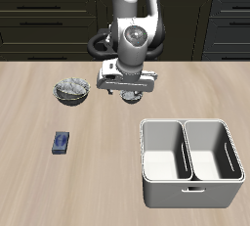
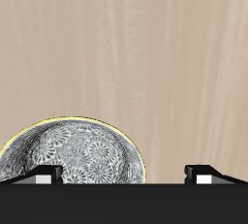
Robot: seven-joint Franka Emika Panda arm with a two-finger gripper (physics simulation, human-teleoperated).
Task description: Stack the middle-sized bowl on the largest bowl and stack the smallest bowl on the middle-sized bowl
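My gripper (image 1: 130,90) is open, jaws wide apart, just above a small grey-white, grey-patterned bowl (image 1: 132,98) mid-table; I take it for the smallest bowl. In the wrist view (image 2: 124,176) one fingertip (image 2: 44,176) is over that bowl's inside (image 2: 77,155) and the other stands outside its rim, so the wall lies between the jaws. A wider speckled bowl (image 1: 70,91) stands beside it. It looks like the middle-sized bowl nested in the largest bowl, but I cannot tell for sure.
A white two-compartment caddy (image 1: 191,183) stands near the table's front edge. A small blue object (image 1: 62,143) lies on the wood in front of the wider bowl. Dark cabinets run behind the table.
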